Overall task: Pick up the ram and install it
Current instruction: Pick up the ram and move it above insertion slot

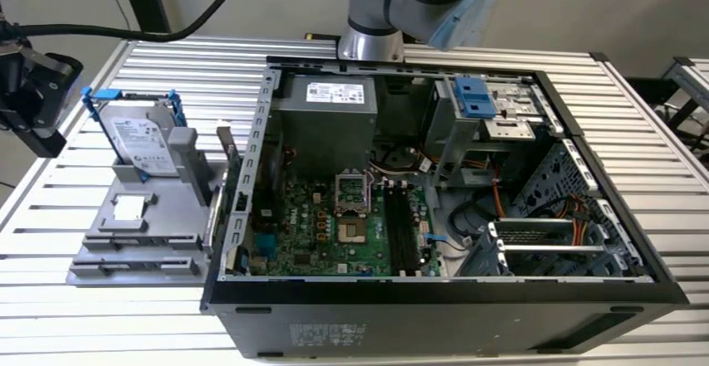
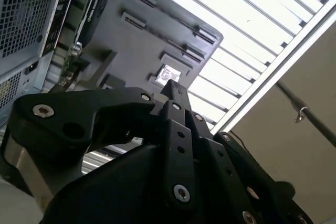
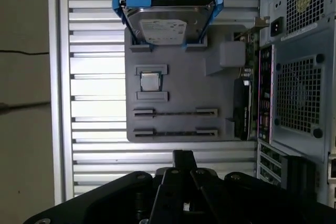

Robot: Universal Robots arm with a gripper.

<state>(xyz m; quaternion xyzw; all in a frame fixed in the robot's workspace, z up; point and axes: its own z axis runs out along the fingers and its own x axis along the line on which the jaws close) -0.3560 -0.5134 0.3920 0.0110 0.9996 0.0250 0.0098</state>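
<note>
A thin greenish board that I take for a graphics card stands on end at the edge of the grey holder tray [image 1: 155, 217], right beside the case's outer wall. In the first wrist view the ram [image 3: 245, 36] sits in the two long grooved slots on the tray [image 3: 178, 85]. My black gripper [image 1: 45, 138] hangs at the exterior view's far left, off the tray's outer side and well apart from the ram. In both wrist views its fingertips [image 3: 182, 157] [image 2: 171, 91] meet with nothing between them.
A silver hard drive in a blue bracket [image 1: 142, 138] stands upright at the tray's back. A small square chip [image 3: 150, 82] and two long grooved slots [image 3: 176, 113] also lie on the tray. The open computer case [image 1: 443, 200] shows its motherboard with black slots [image 1: 401, 229].
</note>
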